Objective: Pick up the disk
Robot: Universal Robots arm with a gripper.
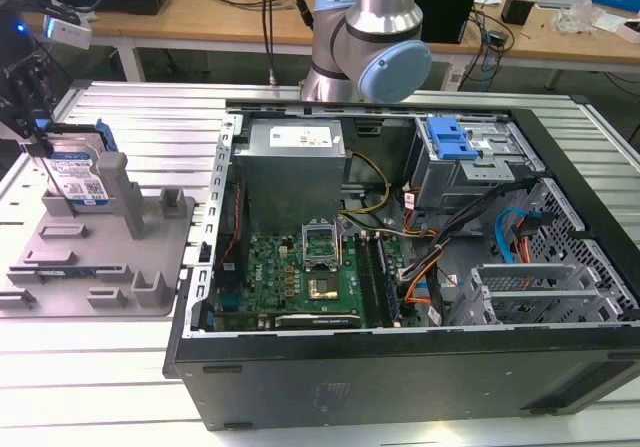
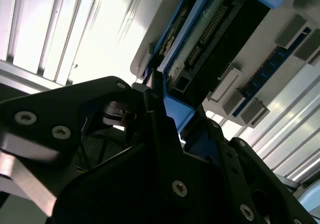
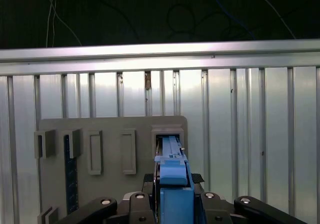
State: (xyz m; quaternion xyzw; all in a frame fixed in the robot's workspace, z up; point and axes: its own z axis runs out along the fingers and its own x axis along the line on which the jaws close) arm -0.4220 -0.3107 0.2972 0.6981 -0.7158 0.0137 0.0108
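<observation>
Disk [image 1: 77, 174]: standing on edge in the grey fixture [image 1: 110, 257], at the exterior view's left, its white-and-blue label facing the camera and a blue side rail showing along its top edge. It is sitting against the tallest upright post [image 1: 122, 192].

Gripper [image 1: 25, 107]: hanging over the disk at the far left of the exterior view, dark and partly cut off by the frame edge. In the first wrist view the gripper [image 3: 172, 204] is sitting with a black finger on either side of the disk's blue rail [image 3: 172, 184], closed in against it. In the second wrist view the black fingers [image 2: 165, 134] are pressing on the blue rail from close up, with the disk's dark underside and connector row [image 2: 210, 33] running away from them.

Fixture, first wrist view [image 3: 112, 129]: seen from above, showing rectangular sockets and a memory stick [image 3: 71, 176] lying in one slot.

Computer case [image 1: 420, 267]: lying open on the slatted metal table [image 1: 130, 117], exterior view, well apart from the gripper; green motherboard [image 1: 300, 277], silver power supply [image 1: 295, 157], blue drive bay bracket [image 1: 450, 139] and orange and blue cables inside.

Arm [image 1: 375, 27]: silver column with a blue-capped joint rising behind the case.
</observation>
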